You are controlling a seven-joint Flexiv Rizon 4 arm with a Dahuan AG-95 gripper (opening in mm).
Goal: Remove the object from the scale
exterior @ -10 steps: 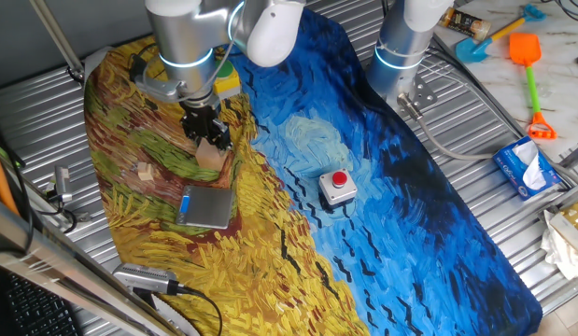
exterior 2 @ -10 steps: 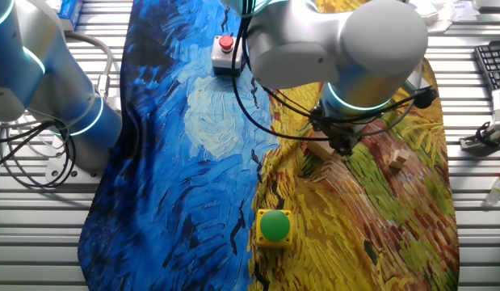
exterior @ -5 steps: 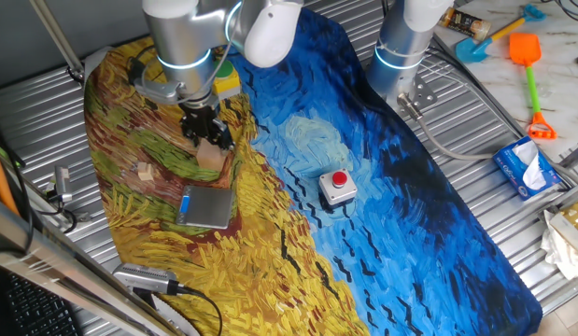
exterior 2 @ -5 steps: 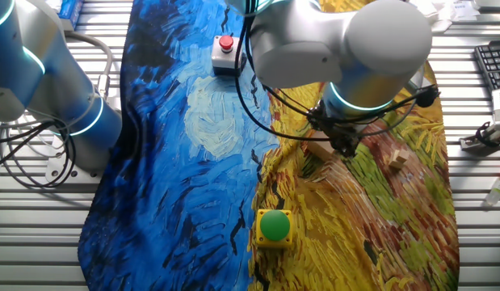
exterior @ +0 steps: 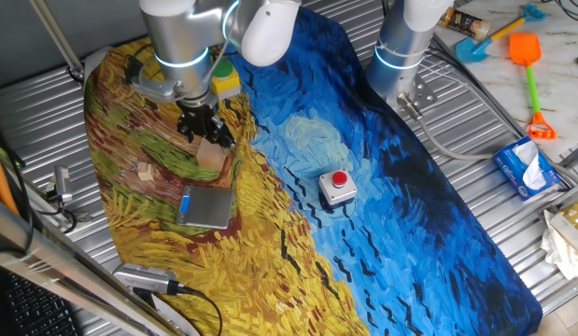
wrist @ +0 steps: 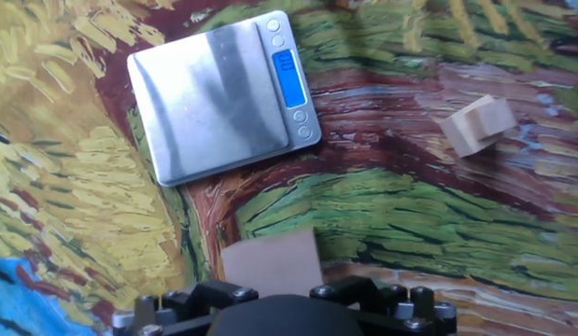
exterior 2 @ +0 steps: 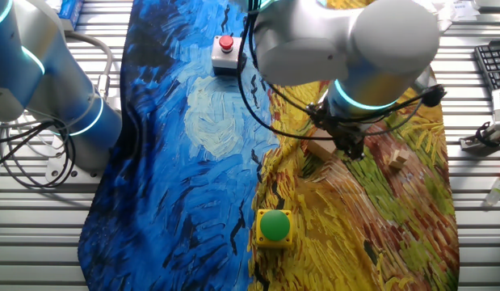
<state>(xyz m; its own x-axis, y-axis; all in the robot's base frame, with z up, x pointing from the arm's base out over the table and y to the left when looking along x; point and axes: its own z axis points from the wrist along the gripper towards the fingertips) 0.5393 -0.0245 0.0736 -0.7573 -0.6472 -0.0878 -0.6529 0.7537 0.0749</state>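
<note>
The tan wooden cube [exterior: 212, 157] lies on the painted cloth just beyond the scale, off its plate; it also shows in the other fixed view [exterior 2: 319, 149] and at the bottom of the hand view [wrist: 272, 264]. The scale [exterior: 207, 207] is bare, with its grey metallic top and blue strip plain in the hand view [wrist: 209, 103]. In the other fixed view the arm hides the scale. My gripper [exterior: 204, 136] hangs a little above the cube, open and empty; in the other fixed view the gripper [exterior 2: 352, 150] stands just right of the cube. The fingertips show at the bottom of the hand view.
A small tan wooden bit [exterior: 144, 172] lies left of the scale [wrist: 475, 124]. A grey box with a red button [exterior: 337, 187] sits on the blue part of the cloth. A yellow box with a green button [exterior 2: 274, 226] is near my arm. A second arm's base [exterior: 401, 47] stands at the back.
My gripper has moved slightly up and away from the cube, which stays still on the cloth. The scale has not moved.
</note>
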